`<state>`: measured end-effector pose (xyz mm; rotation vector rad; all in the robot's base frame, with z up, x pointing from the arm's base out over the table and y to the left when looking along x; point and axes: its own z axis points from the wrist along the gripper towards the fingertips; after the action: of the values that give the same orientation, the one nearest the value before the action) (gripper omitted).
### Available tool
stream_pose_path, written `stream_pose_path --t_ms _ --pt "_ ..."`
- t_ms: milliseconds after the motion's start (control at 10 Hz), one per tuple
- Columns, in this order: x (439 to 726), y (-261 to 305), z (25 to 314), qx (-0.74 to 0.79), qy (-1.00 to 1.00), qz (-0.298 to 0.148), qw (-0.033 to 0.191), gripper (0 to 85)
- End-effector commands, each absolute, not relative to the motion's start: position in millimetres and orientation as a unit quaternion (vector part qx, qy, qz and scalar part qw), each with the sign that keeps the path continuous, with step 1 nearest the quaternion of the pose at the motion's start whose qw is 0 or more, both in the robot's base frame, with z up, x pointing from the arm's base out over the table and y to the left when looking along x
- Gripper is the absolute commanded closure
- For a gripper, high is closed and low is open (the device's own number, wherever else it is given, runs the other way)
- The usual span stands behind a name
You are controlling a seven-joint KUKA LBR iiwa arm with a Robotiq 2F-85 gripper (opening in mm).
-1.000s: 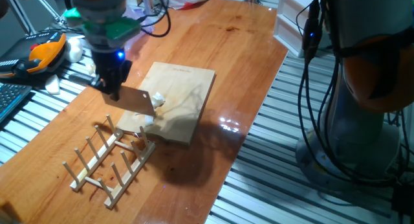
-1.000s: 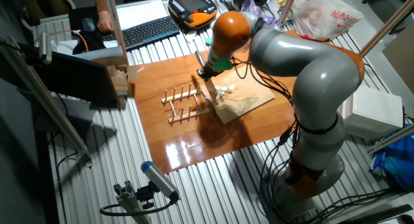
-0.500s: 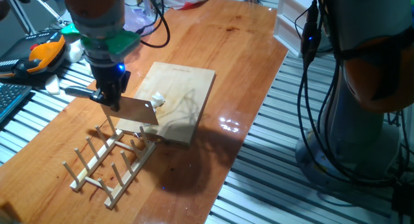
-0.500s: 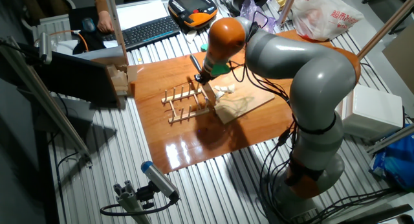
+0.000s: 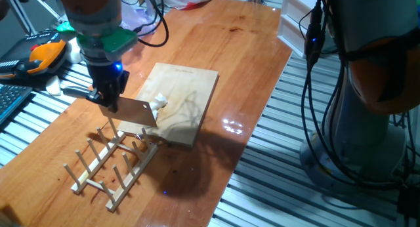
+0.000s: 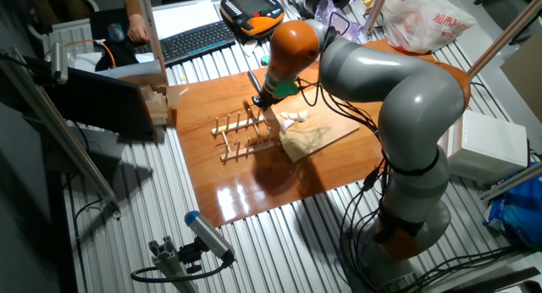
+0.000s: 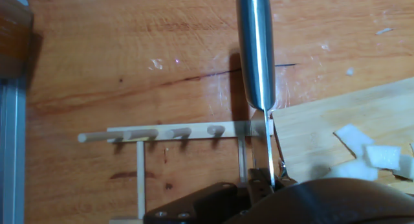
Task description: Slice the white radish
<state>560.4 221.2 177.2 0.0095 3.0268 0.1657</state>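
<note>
Several small pieces of the white radish (image 5: 159, 103) (image 6: 292, 118) (image 7: 370, 156) lie on the wooden cutting board (image 5: 187, 89) (image 6: 322, 137) (image 7: 323, 120), near its left edge. My gripper (image 5: 108, 97) (image 6: 264, 98) (image 7: 264, 182) is shut on a knife (image 5: 136, 113), gripping it where the handle meets the blade. The blade hangs just left of the pieces, over the board's edge and the rack. In the hand view the steel handle (image 7: 256, 49) points away and the thin blade edge runs down beside the board's corner.
A wooden peg rack (image 5: 111, 160) (image 6: 241, 134) (image 7: 174, 131) lies on the table right beside the board, under the knife. An orange teach pendant (image 5: 41, 56) and a keyboard (image 6: 190, 39) lie past the table's edge. A white box (image 5: 293, 23) stands at the far corner.
The gripper has carried the knife to the left, away from the radish pieces and toward the rack. The pieces stay on the board.
</note>
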Motion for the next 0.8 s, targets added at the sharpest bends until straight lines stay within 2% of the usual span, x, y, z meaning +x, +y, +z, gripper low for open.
stream_pose_path --t_ms 0,400,700 --pt "559.3 223.4 173.4 0.005 0.997 0.056 0.058 85.0" --pt "551.7 230.8 155.9 0.003 0.997 0.035 0.064 85.0" --pt "551.0 236.8 129.8 0.015 0.997 0.032 0.072 85.0"
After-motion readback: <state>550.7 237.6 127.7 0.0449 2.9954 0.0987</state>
